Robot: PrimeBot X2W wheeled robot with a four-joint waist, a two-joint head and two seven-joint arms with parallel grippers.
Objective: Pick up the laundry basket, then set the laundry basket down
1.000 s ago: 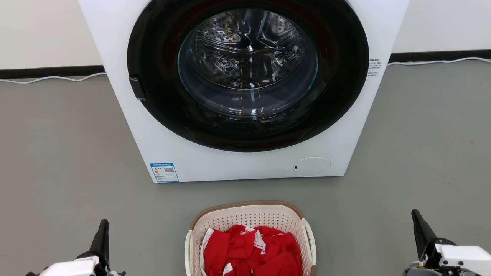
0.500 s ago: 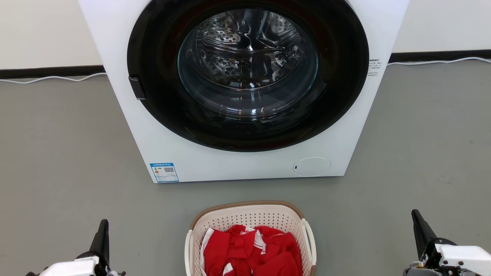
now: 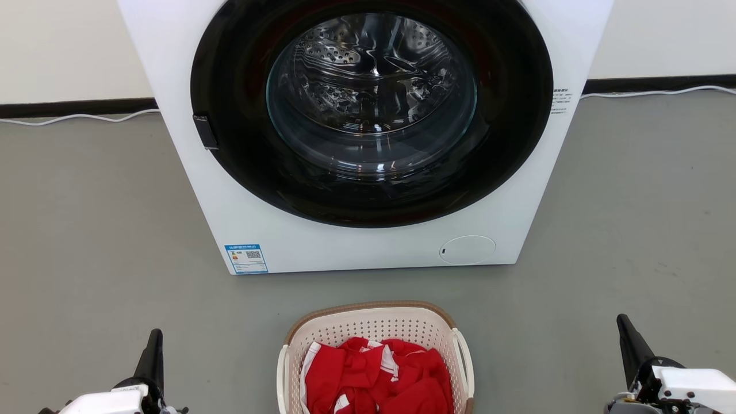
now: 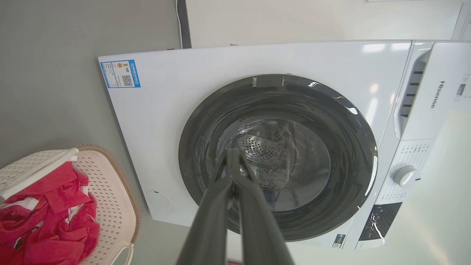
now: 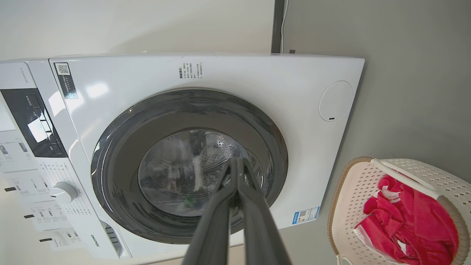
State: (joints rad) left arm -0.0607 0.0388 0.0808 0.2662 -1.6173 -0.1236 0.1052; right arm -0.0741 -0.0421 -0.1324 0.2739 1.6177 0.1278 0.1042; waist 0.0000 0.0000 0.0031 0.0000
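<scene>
The cream perforated plastic laundry basket [image 3: 374, 326] with a brown woven-look rim sits on the grey floor [image 3: 86, 230] in front of the white front-loading washing machine [image 3: 356, 250], with red-and-white cloth [image 3: 379, 379] crumpled inside. The left hand [image 3: 155, 340] and the right hand [image 3: 624, 329] flank it, apart from it, both clenched on nothing.

Reads "Hisense" as the brand name [image 4: 436, 94], dark letters on the washing machine [image 4: 165, 121] drawer panel, right of the left wrist frame. Bears a blue label [image 3: 246, 259] with QR code, lower left of the cabinet in the head frame; print too small to read. Likewise the text sticker [image 3: 560, 101] at right.
</scene>
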